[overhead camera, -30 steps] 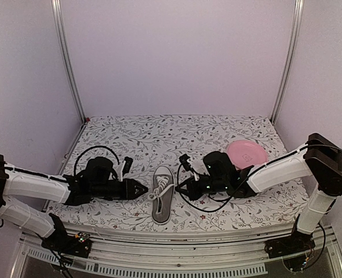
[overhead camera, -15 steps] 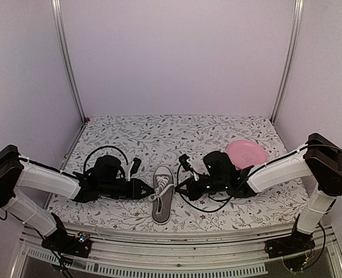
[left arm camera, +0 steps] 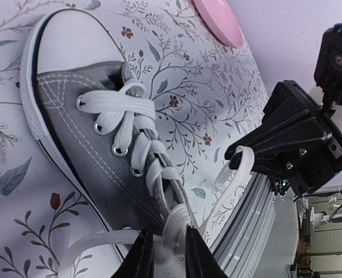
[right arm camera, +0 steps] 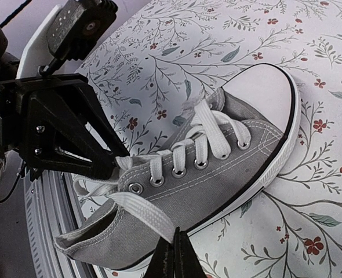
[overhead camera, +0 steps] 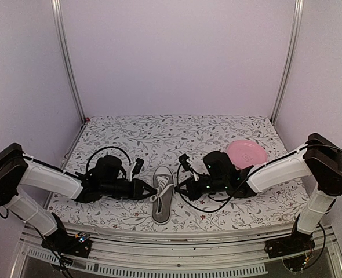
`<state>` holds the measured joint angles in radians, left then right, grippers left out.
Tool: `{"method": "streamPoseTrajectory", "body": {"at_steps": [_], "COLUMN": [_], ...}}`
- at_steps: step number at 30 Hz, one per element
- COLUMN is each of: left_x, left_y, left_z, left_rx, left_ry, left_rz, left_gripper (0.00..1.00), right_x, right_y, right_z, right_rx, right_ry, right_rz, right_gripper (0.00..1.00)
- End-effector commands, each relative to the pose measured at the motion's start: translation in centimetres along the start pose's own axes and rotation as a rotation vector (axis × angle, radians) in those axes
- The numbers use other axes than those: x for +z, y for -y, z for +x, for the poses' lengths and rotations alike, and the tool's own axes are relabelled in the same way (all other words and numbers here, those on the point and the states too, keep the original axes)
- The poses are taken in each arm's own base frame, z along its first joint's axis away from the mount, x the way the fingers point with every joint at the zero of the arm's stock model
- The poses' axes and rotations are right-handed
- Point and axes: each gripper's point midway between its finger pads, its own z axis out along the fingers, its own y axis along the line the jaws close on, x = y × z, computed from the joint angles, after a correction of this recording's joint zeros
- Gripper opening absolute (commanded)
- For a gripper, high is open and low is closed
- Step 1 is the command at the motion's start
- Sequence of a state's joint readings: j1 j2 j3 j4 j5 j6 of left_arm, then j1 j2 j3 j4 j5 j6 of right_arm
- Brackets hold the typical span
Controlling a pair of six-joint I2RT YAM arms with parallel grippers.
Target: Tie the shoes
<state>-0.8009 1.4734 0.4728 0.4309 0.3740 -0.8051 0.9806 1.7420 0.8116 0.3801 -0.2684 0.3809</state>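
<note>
Left arm has swung in toward the sneaker since a second ago; its claw [left arm camera: 164, 234] has narrowed and its tip now sits at the sneaker's left flank. Right arm and sneaker unchanged.

Grey canvas low-top sneaker [overhead camera: 162, 200] with white rubber sole and toe cap lies flat on the floral-print counter [overhead camera: 159, 136]. Toe points away from the arm bases, heel toward them. It sits between the two claws.

White laces [right arm camera: 211, 136] are threaded through the eyelets across the tongue, with loose ends trailing off near the top eyelets.

Left claw: fingers a narrow gap apart, low against the sneaker's left side by the top eyelets, with a strand of lace lying in the gap. Cannot tell whether the strand is pinched.

Right claw [right arm camera: 172, 243]: clenched, just right of the sneaker beside its middle. One flat lace end runs from the top eyelets straight into the closed tips, so it is grasping that lace.

Pink round plate [overhead camera: 247, 154] lies well to the sneaker's right and farther back.
</note>
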Motion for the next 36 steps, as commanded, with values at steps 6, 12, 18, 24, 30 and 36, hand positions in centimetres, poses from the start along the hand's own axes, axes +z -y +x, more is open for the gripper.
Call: {"method": "streamPoseTrajectory", "body": {"at_steps": [6, 12, 18, 24, 30, 36], "left_x": [0.4, 0.1, -0.1, -0.7, -1.1, -1.2], "left_y": [0.6, 0.7, 1.0, 1.1, 0.9, 1.1], "left_z": [-0.4, -1.0, -2.1, -3.1, -3.6, -3.6], "left_rx": [0.005, 0.021, 0.072, 0.124, 0.140, 0.152], "left_ry": [0.004, 0.025, 0.033, 0.043, 0.050, 0.045], "left_rz": [0.044, 0.032, -0.006, -0.056, -0.073, -0.062], "left_gripper": [0.09, 0.00, 0.00, 0.00, 0.00, 0.00], "right_x": [0.3, 0.1, 0.7, 1.8, 2.9, 3.8], "right_y": [-0.1, -0.8, -2.5, -3.1, -3.5, -3.5], "right_z": [0.1, 0.0, -0.2, -0.5, -1.0, -1.1], "right_rx": [-0.005, -0.027, -0.084, -0.082, -0.082, -0.069], "right_ry": [0.003, 0.005, -0.007, -0.014, -0.015, -0.027], "right_rz": [-0.011, -0.018, -0.012, -0.020, -0.029, -0.033], "right_gripper": [0.02, 0.02, 0.02, 0.02, 0.02, 0.02]}}
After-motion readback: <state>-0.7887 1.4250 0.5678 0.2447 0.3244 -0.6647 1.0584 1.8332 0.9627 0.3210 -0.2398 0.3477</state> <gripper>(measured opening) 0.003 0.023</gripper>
